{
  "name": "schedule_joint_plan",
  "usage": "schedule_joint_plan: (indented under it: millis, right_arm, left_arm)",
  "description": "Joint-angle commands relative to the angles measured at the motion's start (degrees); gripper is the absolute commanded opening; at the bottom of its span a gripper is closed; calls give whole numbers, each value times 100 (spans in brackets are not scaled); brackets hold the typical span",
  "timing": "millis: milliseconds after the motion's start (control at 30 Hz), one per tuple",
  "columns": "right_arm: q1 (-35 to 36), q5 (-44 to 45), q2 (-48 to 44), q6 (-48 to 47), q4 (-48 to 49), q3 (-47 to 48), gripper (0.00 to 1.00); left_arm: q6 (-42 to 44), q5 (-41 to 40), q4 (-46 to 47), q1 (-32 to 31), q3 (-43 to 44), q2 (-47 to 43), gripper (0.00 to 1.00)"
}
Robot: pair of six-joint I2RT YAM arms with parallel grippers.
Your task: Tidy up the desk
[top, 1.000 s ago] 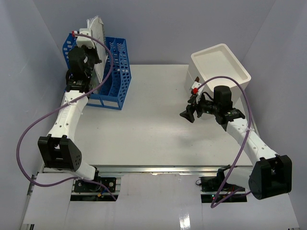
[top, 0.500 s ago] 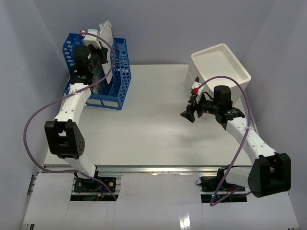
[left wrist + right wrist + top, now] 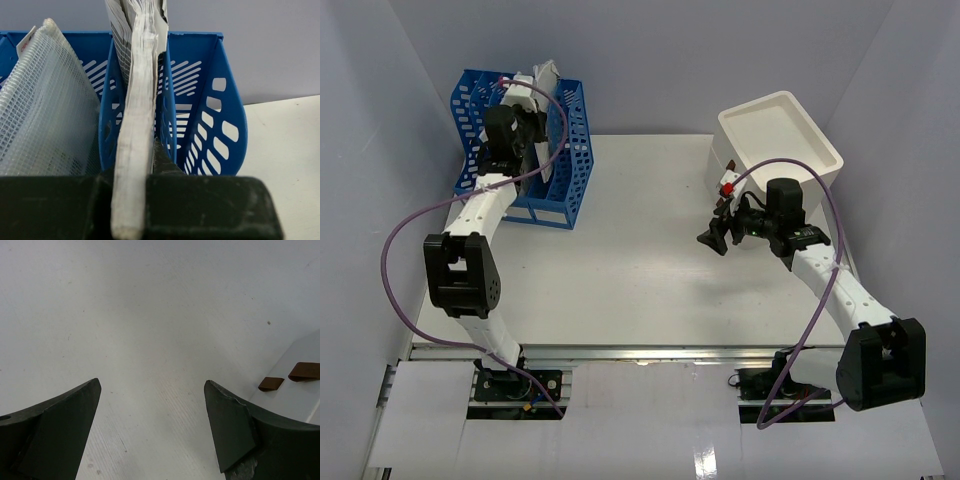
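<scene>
The desk (image 3: 640, 270) is a wide white tabletop. A blue slotted file rack (image 3: 572, 150) stands at its far left. My left gripper (image 3: 532, 128) is at the rack, shut on a thick white booklet (image 3: 136, 120) that stands on edge in the rack's middle slot (image 3: 170, 115). In the left wrist view my left gripper (image 3: 134, 172) pinches the booklet's near edge. My right gripper (image 3: 716, 236) hovers open and empty above the desk's right part. The right wrist view (image 3: 152, 385) shows only bare desk (image 3: 150, 310) between the fingers.
A clear mesh pouch (image 3: 45, 115) stands in the rack slot left of the booklet. A cream drawer cabinet (image 3: 782, 140) stands at the far right, its corner beside my right gripper (image 3: 295, 400). A metal rail (image 3: 640, 352) runs along the desk's front edge.
</scene>
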Motion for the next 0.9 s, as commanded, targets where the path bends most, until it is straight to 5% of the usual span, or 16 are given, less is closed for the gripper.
schedule_joint_plan:
  millis: [0, 67, 100, 200, 233, 500, 867]
  right_arm:
    - [-47, -120, 21, -99, 39, -2, 90]
    - [-69, -127, 28, -107, 32, -8, 90]
    - [-80, -131, 32, -106, 30, -10, 90]
    - [-116, -151, 59, -129, 1, 1, 90]
    - [-132, -155, 73, -151, -21, 10, 90]
    - [-966, 23, -247, 232, 210, -148, 90]
    - [-1279, 1405, -1994, 397, -451, -626, 90]
  left_arm:
    - [377, -73, 753, 7, -435, -178, 0]
    - [397, -193, 898, 14, -698, -294, 1]
    - [370, -185, 921, 16, -809, -358, 12]
    - [-63, 77, 795, 16, -1117, -646, 82]
    - [-281, 140, 769, 16, -1227, -746, 98]
    - [-1240, 77, 697, 16, -2525, -2609, 98]
    - [-2375, 2367, 75, -2, -5123, -6151, 98]
